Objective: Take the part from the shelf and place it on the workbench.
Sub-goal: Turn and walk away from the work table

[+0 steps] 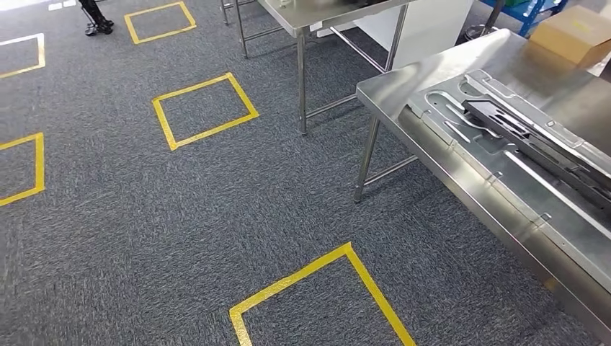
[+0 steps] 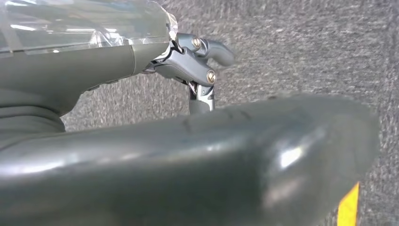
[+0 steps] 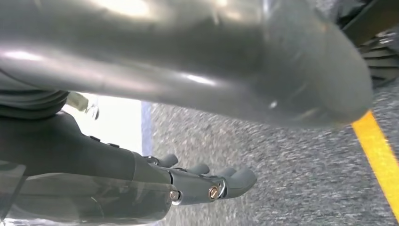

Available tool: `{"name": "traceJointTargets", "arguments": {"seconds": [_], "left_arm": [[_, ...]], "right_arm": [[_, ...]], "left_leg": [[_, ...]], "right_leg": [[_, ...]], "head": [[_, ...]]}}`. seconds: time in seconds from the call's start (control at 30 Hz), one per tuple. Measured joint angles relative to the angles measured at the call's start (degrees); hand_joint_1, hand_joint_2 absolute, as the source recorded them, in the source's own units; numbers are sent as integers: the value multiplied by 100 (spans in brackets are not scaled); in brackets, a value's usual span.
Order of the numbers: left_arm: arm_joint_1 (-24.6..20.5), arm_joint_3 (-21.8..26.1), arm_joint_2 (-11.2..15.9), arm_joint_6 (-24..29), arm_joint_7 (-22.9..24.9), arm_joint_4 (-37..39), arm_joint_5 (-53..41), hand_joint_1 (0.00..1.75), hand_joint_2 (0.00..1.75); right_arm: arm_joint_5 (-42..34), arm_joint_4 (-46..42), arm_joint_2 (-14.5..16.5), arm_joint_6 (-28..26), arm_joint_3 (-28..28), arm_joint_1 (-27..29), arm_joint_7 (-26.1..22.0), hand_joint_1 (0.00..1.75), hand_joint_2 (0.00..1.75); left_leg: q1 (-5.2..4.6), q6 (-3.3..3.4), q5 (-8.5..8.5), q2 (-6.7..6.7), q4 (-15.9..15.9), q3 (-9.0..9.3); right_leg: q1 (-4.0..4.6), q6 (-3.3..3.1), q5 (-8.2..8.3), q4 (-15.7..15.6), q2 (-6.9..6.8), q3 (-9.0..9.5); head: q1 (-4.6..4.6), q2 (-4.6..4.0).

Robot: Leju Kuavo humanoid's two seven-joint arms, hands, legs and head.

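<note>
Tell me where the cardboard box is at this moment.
In the head view, the cardboard box sits at the far right end of the steel workbench, beyond the long metal part lying on it.

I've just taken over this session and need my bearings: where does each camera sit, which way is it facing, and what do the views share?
Head view: high on the body, looking forward and down at carpet, yellow tape squares and the workbench carrying a metal part; no arms visible.
Left wrist view: behind the left hand, facing carpet.
Right wrist view: behind the right hand, facing carpet.
Shared: grey carpet and yellow tape in all three.
</note>
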Motion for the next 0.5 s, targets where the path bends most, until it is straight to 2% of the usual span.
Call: {"name": "traceJointTargets", "arguments": {"seconds": [0.03, 0.07, 0.13, 0.17, 0.2, 0.23, 0.27, 0.3, 0.33, 0.37, 0.4, 0.43, 0.47, 0.5], "left_arm": [[1, 9, -5, 14, 2, -1, 21, 0, 0], [-1, 22, -10, 34, 3, -2, 46, 0, 0], [-19, 51, -22, 86, 9, -2, 96, 0, 0], [-29, 69, -27, 115, 10, -2, 116, 0, 0], [-37, 84, -34, 145, 11, -4, 124, 0, 0], [-41, 99, -42, 179, 12, -8, 128, 0, 0], [-43, 112, -50, 212, 15, -13, 139, 0, 0], [-49, 121, -58, 240, 19, -20, 161, 0, 0], [-58, 128, -66, 262, 22, -28, 181, 0, 0], [-70, 133, -74, 278, 25, -39, 200, 0, 0], [-83, 135, -81, 290, 26, -49, 211, 0, 0], [-92, 136, -87, 299, 27, -58, 213, 0, 0], [-91, 138, -92, 314, 31, -69, 219, 0, 0], [-84, 141, -102, 330, 34, -76, 229, 0, 0]], "right_arm": [[32, 6, 1, 31, 27, -12, 37, 0, 0], [67, 12, 2, 59, 56, -14, 71, 0, 0], [132, 14, -3, 103, 104, -1, 130, 0, 0], [163, 15, -7, 120, 125, 9, 151, 0, 0], [190, 17, -12, 139, 145, 13, 171, 0, 0], [217, 17, -16, 161, 169, 10, 185, 0, 0], [244, 18, -18, 187, 194, 5, 196, 0, 0], [272, 18, -19, 214, 217, -3, 204, 0, 0], [301, 18, -20, 239, 238, -5, 209, 0, 0], [328, 19, -21, 262, 255, -4, 213, 0, 0], [352, 21, -22, 279, 269, -9, 215, 0, 0], [377, 23, -22, 292, 286, -15, 217, 0, 0], [401, 24, -22, 303, 307, -30, 217, 0, 0], [433, 24, -21, 310, 333, -48, 218, 0, 0]], "left_leg": [[10, -22, -119, 65, 97, -59], [27, -44, -355, 177, 309, -143], [82, -115, -957, 397, 1005, -323], [112, -159, -1120, 443, 1359, -378], [138, -196, -1119, 464, 1603, -378], [164, -226, -971, 482, 1690, -305], [186, -246, -760, 517, 1590, -138], [203, -255, -600, 596, 1315, 123], [205, -249, -551, 735, 890, 491], [191, -226, -622, 861, 424, 831], [171, -188, -746, 960, 35, 1087], [144, -140, -844, 990, -216, 1224], [126, -84, -884, 939, -328, 1225], [123, -29, -864, 885, -359, 1199]], "right_leg": [[-11, -46, 64, -13, -78, -50], [-21, -80, 133, -25, -160, -117], [-5, -105, 247, -22, -325, -270], [0, -92, 297, -19, -410, -349], [2, -77, 342, -15, -494, -426], [2, -60, 385, -9, -573, -501], [2, -37, 429, 1, -649, -573], [2, -12, 470, 16, -719, -629], [6, 18, 502, 36, -781, -667], [11, 53, 529, 58, -843, -688], [13, 93, 555, 80, -907, -700], [8, 136, 585, 92, -979, -712], [-2, 180, 616, 99, -1052, -723], [-22, 225, 616, 123, -1038, -742]], "head": [[-1, -1], [-1, 0], [-3, 1], [-3, 1], [-3, 1], [-3, 1], [-2, 1], [-3, 1], [-3, 1], [-2, 1], [-2, 0], [-1, 0], [-1, 1], [0, 0]]}}
